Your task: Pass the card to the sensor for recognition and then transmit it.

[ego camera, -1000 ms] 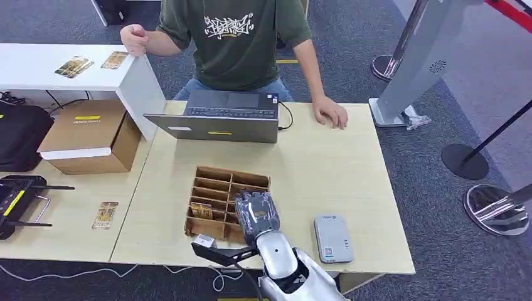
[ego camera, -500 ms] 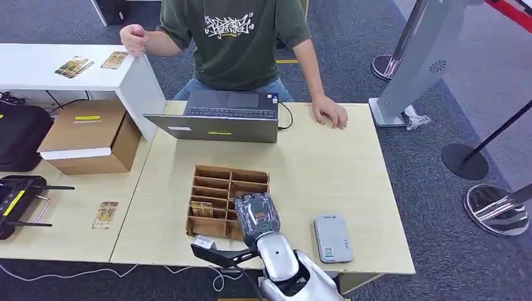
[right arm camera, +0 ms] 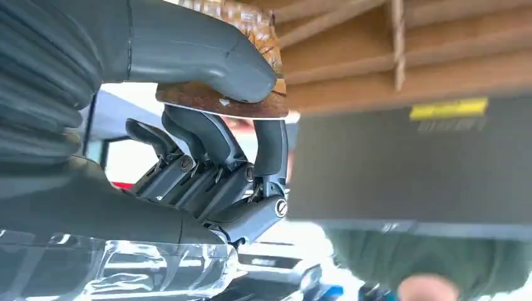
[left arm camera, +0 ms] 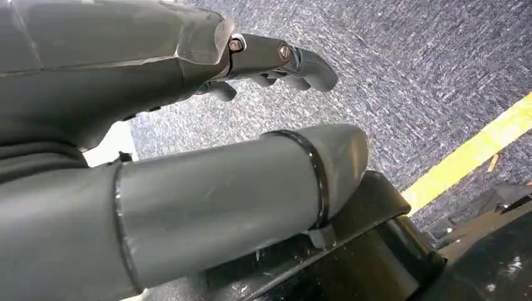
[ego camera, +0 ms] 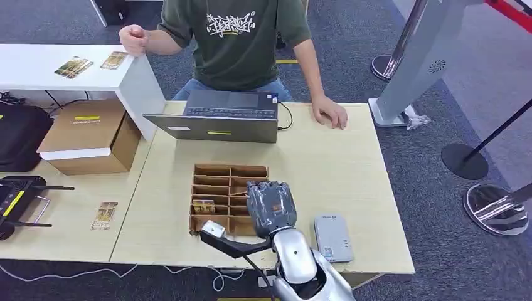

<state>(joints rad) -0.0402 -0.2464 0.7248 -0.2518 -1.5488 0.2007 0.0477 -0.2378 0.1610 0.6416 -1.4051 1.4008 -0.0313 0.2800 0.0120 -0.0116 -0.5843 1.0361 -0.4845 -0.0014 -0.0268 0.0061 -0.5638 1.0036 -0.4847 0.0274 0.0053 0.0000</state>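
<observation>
Right hand [ego camera: 271, 205] sits low in the middle of the head view, over the right side of the cardboard divider box [ego camera: 216, 188], with the card [right arm camera: 223, 103] pinched between thumb and fingers [right arm camera: 207, 141]. Grey sensor [ego camera: 332, 237] lies just to its right on the worktop [ego camera: 326, 163]. Laptop [ego camera: 216, 116] and a person's hand [ego camera: 330, 113] are further up. Left hand [left arm camera: 188, 157] hangs over carpet, fingers apart and holding nothing.

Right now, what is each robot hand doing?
Left hand: open, holding nothing.
Right hand: pinching a card between thumb and fingers.

Silver arm [ego camera: 295, 260], ribbed grey hand [ego camera: 271, 205]
</observation>
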